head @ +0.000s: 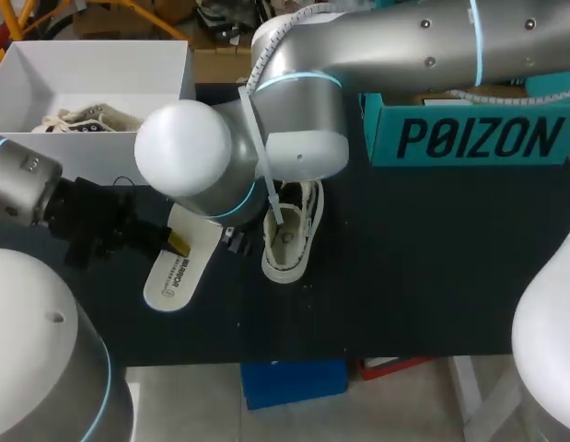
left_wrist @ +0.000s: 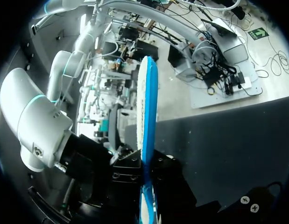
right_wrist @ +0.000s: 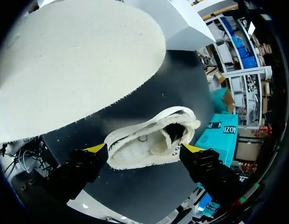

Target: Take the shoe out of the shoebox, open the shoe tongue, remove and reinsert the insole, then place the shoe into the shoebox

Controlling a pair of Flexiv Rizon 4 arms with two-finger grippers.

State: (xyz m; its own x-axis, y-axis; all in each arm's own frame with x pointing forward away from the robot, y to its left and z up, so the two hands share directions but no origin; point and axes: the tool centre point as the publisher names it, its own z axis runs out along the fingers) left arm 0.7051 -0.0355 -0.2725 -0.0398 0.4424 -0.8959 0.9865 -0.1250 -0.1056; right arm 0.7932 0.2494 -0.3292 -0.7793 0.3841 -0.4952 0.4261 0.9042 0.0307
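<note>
The black table (head: 432, 258) carries everything but the insole. The right arm (head: 294, 101) reaches in from the far right past the middle, and in the head view its bulk hides its own gripper. The left arm (head: 27, 184) comes in low from the left. At the far left stands the white shoebox (head: 100, 64) with a second shoe (head: 82, 120) in it, and at the far right a teal box (head: 469, 133). The shoe (head: 289, 235) lies on the table near the middle, just right of the insole (head: 179, 272). Its long axis runs near to far, leaning a little right. The right wrist view shows its opened mouth and bare footbed, and there the toe end seems to point toward the teal box. That view also shows the right gripper (right_wrist: 144, 148) with its fingers spread wide, one yellow tip at each end of the shoe; whether they touch it I cannot tell. The insole is held pale side up in the head view, its length running from near left to far right. The left wrist view alone shows it edge-on with a blue underside. The left gripper (head: 171, 241) is clamped on the insole.
</note>
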